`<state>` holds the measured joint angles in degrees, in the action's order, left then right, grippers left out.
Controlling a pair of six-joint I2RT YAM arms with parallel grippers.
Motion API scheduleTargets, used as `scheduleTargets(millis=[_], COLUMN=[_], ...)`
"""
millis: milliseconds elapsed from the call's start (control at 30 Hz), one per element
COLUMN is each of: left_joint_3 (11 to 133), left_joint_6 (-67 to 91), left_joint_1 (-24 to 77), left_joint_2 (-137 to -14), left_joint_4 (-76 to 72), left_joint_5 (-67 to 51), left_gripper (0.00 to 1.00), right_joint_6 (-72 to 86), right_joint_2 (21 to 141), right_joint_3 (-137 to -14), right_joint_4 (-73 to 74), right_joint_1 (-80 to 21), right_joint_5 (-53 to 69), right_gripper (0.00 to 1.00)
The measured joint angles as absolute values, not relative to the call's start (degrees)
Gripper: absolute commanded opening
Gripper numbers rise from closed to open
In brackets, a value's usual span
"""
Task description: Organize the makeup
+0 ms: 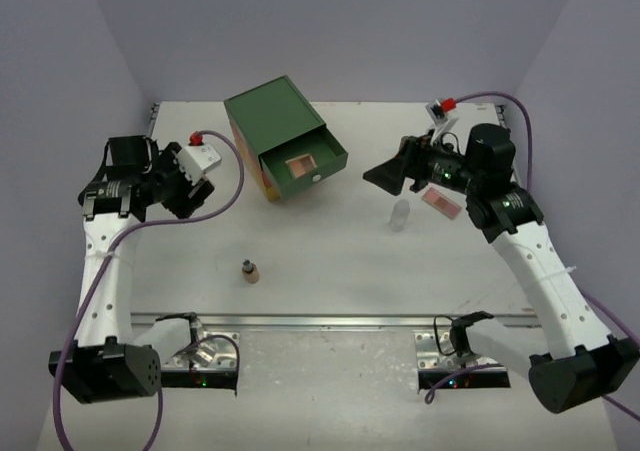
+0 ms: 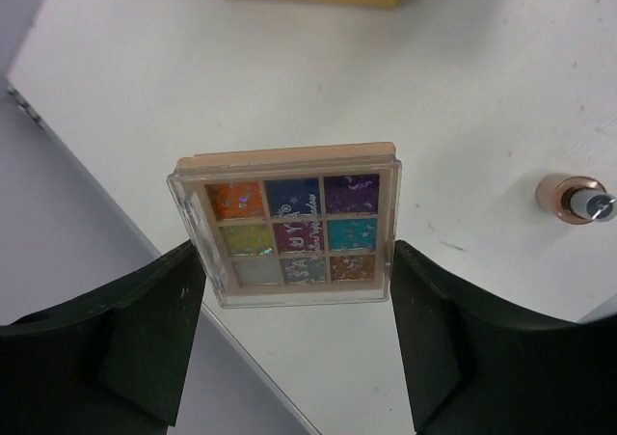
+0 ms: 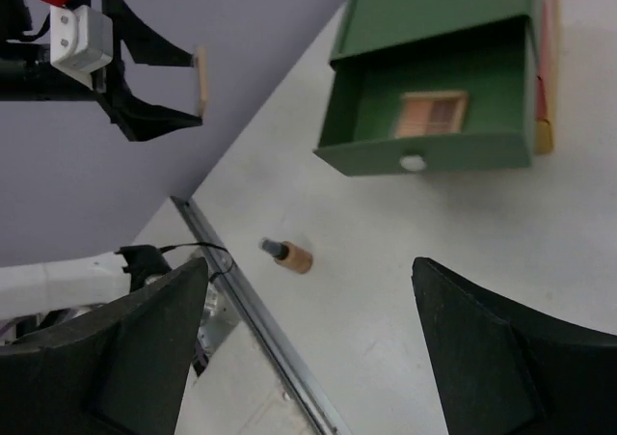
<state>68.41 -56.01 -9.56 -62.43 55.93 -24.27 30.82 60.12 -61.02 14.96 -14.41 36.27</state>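
Left jaws flush against multicoloured palette sides.

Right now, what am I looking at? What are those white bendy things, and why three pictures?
Those are two robot arms with pinching grippers. One picture looks down from above; the other two come from a camera on each wrist. The left gripper pinches a flat square palette of many colours. The right gripper is open, empty. On the white table are a green box with one drawer open, a small pinkish palette inside it, a tan little bottle with a dark cap standing up, a clear little bottle and a flat pink palette.
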Motion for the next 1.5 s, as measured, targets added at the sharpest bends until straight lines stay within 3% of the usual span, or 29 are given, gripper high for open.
scheduleTargets(millis=[267,567,1200,1500], left_joint_3=[72.58,71.13,69.81,69.16], left_joint_6=[-54.92,-52.73,-48.66,-47.69], left_joint_1=[-9.55,-9.54,-9.56,-9.56], left_joint_2=[-55.02,-53.1,-55.62,-56.63], left_joint_4=[58.3,57.67,54.04,52.14], left_joint_5=[-32.2,-39.14,-41.83,-41.79], left_gripper=[0.0,0.0,0.0,0.0], right_joint_6=[35.26,36.17,37.47,40.84], right_joint_2=[83.88,108.27,113.35,117.01], right_joint_3=[-86.86,-109.59,-109.69,-110.69], right_joint_4=[10.2,13.93,14.53,11.55], right_joint_1=[-33.0,-42.91,-46.78,-47.62], right_joint_5=[34.44,32.64,32.84,33.08], right_gripper=[0.81,0.78,0.69,0.55])
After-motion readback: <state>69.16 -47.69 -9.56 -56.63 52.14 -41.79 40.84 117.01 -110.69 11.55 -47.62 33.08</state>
